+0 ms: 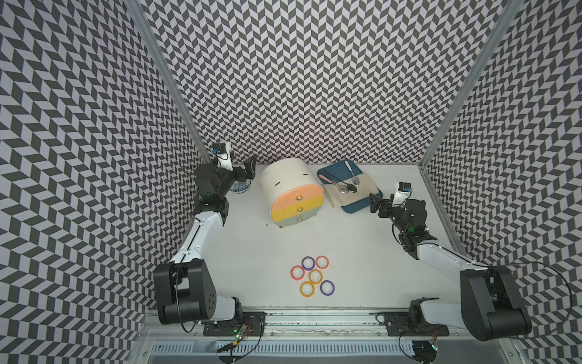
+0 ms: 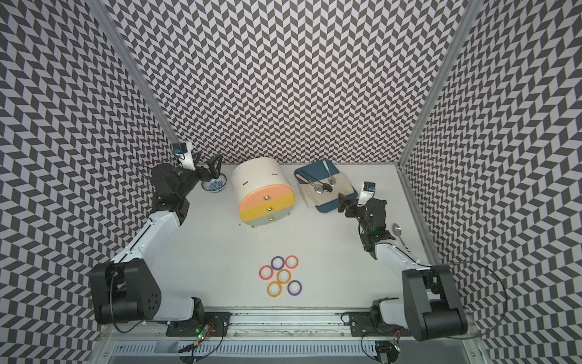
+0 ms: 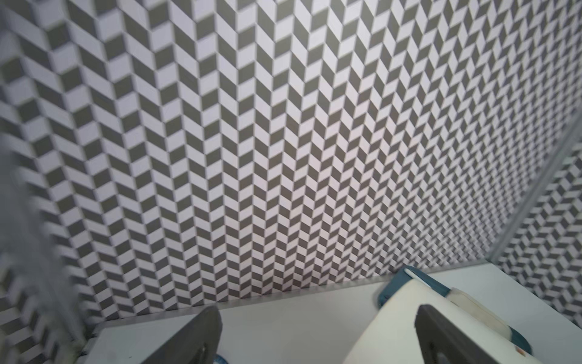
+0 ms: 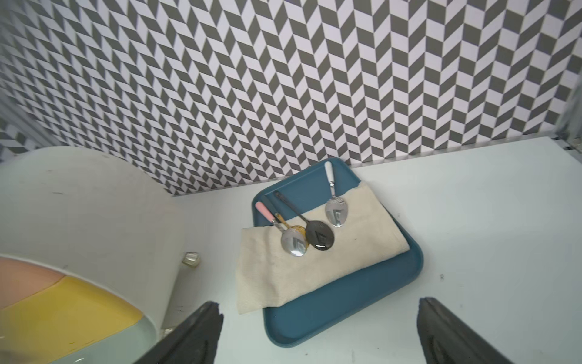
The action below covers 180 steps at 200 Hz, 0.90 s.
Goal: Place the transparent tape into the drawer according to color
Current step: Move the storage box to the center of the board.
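Six tape rings (image 1: 315,276) lie flat, clustered low in mid-frame on the surface (image 1: 252,245), well apart from both arms; left fingers (image 2: 215,165) and right fingers (image 1: 375,204) gape empty, the right looking nearer.

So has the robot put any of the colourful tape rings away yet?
Nothing looks done: all six tape rings lie together on the table, and the drawer unit has all three drawers shut. Nothing is in hand: the left tool and right tool are open and empty, far back. Left: open drawers, sort every ring by colour.
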Motion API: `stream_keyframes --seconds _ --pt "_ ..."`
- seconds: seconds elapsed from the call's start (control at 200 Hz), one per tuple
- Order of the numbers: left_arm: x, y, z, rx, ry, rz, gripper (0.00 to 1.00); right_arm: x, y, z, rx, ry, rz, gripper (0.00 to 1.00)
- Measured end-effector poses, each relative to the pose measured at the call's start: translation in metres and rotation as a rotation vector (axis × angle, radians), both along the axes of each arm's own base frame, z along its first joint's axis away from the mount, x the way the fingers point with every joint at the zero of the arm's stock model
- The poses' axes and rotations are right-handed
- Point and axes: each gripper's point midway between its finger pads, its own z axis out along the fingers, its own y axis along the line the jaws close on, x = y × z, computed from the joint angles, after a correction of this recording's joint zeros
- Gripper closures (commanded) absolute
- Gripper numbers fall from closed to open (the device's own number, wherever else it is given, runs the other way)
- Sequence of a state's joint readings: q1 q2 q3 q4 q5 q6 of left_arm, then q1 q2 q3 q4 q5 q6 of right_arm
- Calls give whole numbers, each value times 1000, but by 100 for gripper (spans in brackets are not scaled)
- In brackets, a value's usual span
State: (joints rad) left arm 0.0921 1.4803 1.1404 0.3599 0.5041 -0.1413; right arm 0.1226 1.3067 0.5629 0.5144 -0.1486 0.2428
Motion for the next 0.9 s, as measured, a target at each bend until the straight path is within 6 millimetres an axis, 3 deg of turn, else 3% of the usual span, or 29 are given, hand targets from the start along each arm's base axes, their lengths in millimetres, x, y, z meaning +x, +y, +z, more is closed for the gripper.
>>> stream_keyframes --seconds 0.15,0.34,0.901 --pt "39 -30 -7 56 55 -145 0 -7 9 6 29 8 55 0" --pt "73 -68 -22 140 123 -289 0 -14 15 5 39 30 92 0" --pt "66 -137 -54 254 281 -541 3 -17 21 0 45 85 126 0"
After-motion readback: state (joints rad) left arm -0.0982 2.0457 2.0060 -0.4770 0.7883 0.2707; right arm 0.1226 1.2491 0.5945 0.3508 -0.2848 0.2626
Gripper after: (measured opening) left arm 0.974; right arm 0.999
